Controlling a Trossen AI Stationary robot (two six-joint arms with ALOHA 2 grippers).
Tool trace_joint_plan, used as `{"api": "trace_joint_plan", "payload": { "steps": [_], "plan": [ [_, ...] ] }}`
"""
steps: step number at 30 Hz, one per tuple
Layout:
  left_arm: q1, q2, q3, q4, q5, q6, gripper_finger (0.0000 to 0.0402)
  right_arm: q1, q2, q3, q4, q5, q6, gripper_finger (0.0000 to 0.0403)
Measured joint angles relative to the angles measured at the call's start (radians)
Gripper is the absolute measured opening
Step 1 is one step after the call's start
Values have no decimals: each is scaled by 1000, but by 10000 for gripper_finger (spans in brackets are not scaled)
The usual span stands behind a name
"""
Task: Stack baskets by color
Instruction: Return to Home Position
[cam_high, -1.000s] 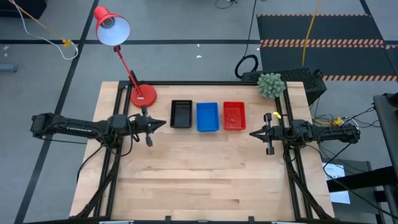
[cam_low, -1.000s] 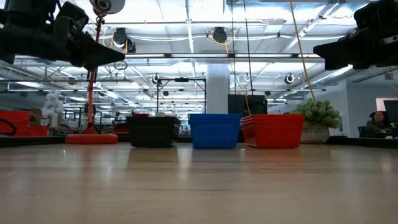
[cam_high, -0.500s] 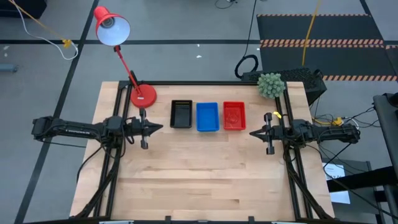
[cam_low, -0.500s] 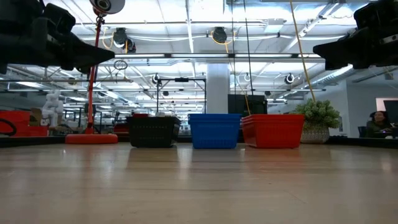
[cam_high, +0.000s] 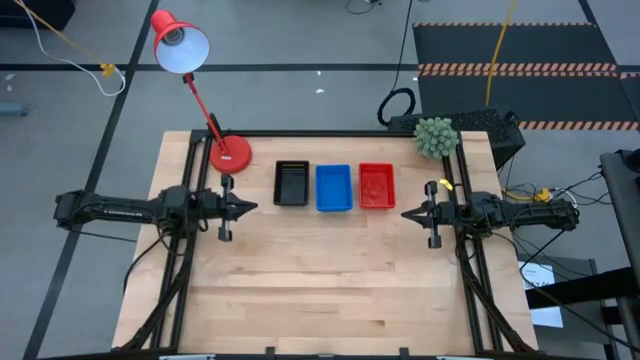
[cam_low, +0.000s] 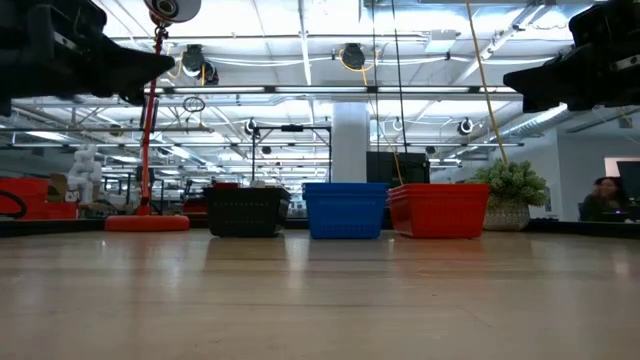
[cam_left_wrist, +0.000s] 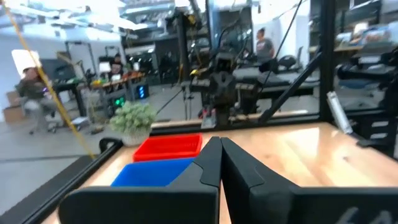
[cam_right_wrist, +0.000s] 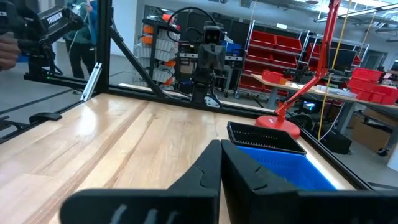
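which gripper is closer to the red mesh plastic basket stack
Right. The right gripper hovers just off the red mesh plastic basket stack; the left gripper is past the black stack and blue stack.

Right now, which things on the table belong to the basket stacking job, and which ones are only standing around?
Of the job: black basket stack, blue basket stack, red basket stack, in one row; left gripper and right gripper, both shut, empty, at the table's sides.
Only standing around: red desk lamp, potted plant, at the far edge.
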Motion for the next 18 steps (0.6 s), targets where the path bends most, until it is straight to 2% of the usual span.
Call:
{"api": "trace_joint_plan", "payload": {
  "steps": [8,18],
  "plan": [
    [0,-85,0,-27,86,-5,4,0,0,0,1,0,0,0],
    [0,-227,0,-161,93,-3,2,0,0,0,1,0,0,0]
  ]
}}
